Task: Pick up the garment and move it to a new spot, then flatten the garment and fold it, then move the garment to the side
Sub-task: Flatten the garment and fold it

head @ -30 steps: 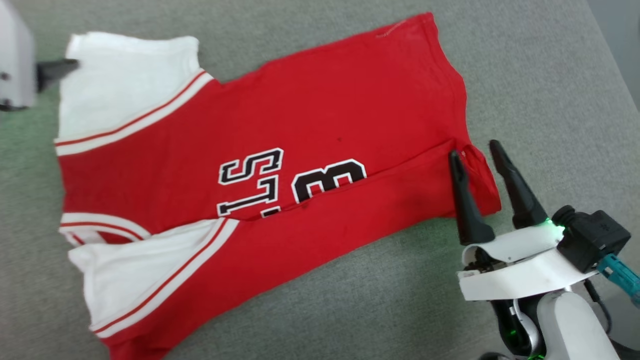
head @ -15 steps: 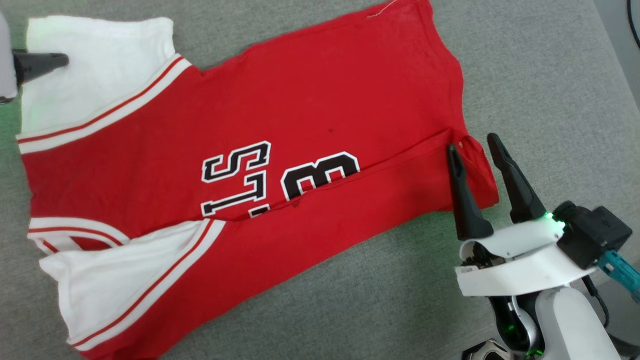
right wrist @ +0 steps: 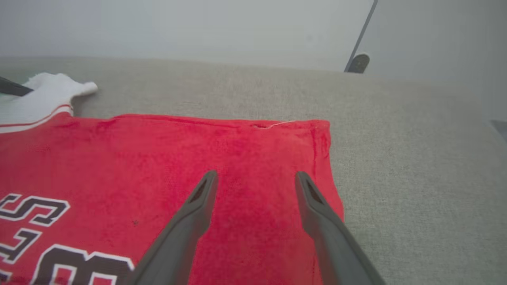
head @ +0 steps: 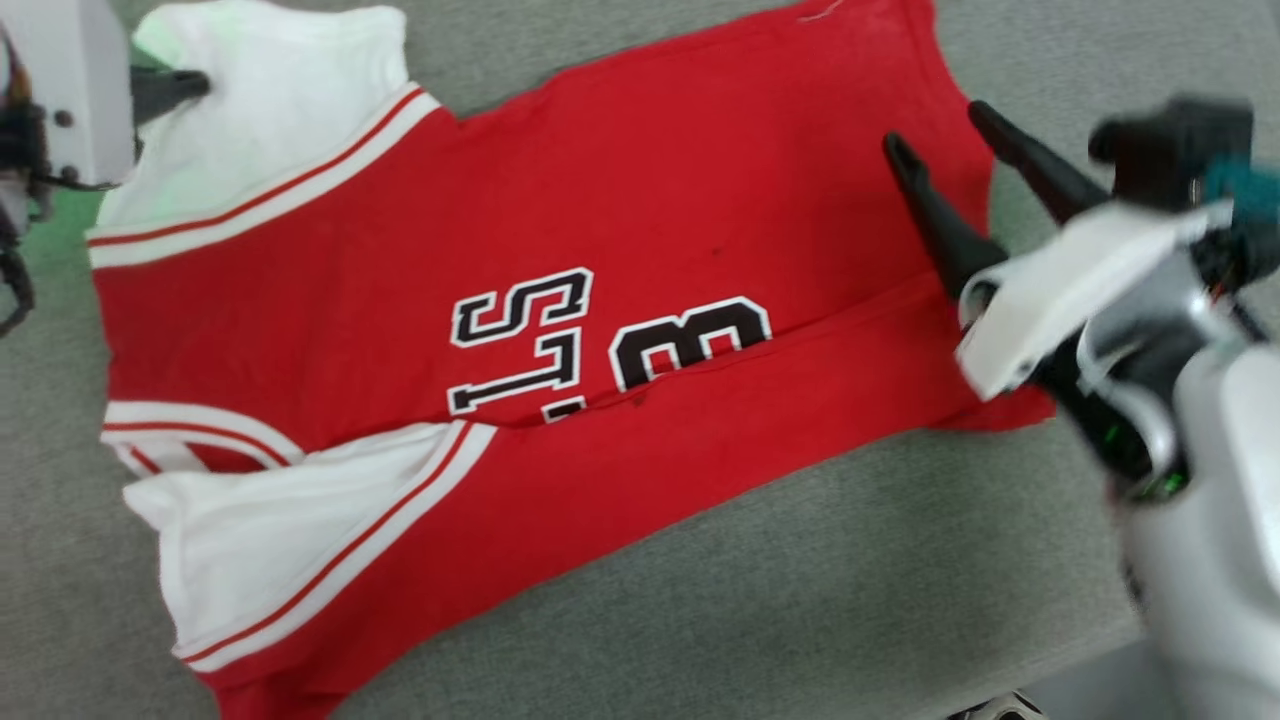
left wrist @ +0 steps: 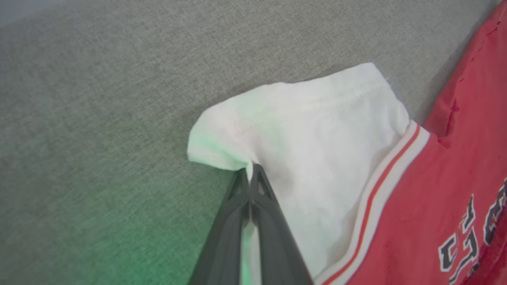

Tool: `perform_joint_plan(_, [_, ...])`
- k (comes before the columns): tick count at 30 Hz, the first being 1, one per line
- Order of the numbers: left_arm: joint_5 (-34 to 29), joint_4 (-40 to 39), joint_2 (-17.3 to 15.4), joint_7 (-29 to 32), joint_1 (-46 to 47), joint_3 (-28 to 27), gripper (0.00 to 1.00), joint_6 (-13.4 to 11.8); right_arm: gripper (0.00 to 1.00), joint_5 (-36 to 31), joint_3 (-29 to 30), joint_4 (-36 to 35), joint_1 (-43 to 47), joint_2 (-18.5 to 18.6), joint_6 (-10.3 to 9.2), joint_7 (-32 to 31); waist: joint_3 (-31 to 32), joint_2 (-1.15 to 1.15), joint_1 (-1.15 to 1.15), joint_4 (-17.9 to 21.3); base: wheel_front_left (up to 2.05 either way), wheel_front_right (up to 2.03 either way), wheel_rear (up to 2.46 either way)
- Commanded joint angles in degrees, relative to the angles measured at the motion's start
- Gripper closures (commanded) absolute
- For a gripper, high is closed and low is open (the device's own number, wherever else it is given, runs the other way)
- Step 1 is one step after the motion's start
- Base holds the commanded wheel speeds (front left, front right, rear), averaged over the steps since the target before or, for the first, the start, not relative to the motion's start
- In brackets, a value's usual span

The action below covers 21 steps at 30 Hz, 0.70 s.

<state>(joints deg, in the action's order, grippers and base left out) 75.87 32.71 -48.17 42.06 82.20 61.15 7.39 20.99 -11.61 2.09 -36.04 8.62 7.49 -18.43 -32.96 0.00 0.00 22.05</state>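
A big grey tabletop [head: 800, 600] spreads out under both end effectors. The red garment [head: 600, 230] lies flat on it, between the two end effectors. Its near long side is folded over onto the middle.

The pale, thick right arm [head: 1220, 520] comes in from the right and bends toward the garment. The right end effector [head: 932, 127] hangs over the hem end of the garment, close to the far corner. Its two dark fingers [right wrist: 198, 213] stand wide apart with nothing between them.

The left end effector [left wrist: 251, 169] slants down toward the tabletop at the other end of the garment. Its fingers are pressed tight together, and they pinch the edge of the white sleeve [left wrist: 317, 134]. A bit of that sleeve pokes out just past its tip.

A second white sleeve [head: 300, 520] lies folded on the red cloth, on the near side of the left end effector. The black number [head: 690, 340] sits about halfway between the two end effectors.
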Motion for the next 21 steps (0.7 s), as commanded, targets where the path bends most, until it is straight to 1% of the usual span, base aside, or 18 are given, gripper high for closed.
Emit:
perform_joint_plan(1, [0.35, -0.24, 0.12, -0.08, 0.36, 0.49, 1.0, 0.14, 0.0, 1.22, 0.28, 0.79, -1.69, 0.83, -0.01, -3.05, -0.62, 0.0, 0.0, -1.12, 0.0, 0.0, 0.0])
perform_joint_plan(5, [0.71, -2.28, 0.02, -0.65, 1.9, 1.66, 1.0, 0.14, 0.0, 5.09, 3.18, 4.95, -10.01, 3.73, -0.01, -17.6, -2.05, 0.0, 0.0, -2.89, 0.0, 0.0, 0.0])
perform_joint_plan(9, [1.13, -3.83, 0.14, -1.81, 3.43, 2.75, 1.0, 0.13, 0.0, 5.82, 7.03, 9.99, -17.21, 5.48, -0.01, -25.83, -3.42, 0.0, 0.0, -5.04, 0.0, 0.0, 0.0])
perform_joint_plan(16, [2.15, -5.09, 0.65, -3.61, 5.56, 4.76, 1.0, 0.05, 0.0, 2.3, 10.62, 18.82, -24.4, 6.53, -0.01, -32.42, -5.36, 0.0, 0.0, -7.94, 0.0, 0.0, 0.0])
perform_joint_plan(21, [3.18, -5.95, 0.69, -4.62, 6.57, 6.31, 1.0, 0.01, 0.0, -0.55, 12.56, 23.54, -27.26, 6.23, -0.01, -33.35, -6.59, 0.0, 0.0, -9.26, 0.0, 0.0, 0.0])
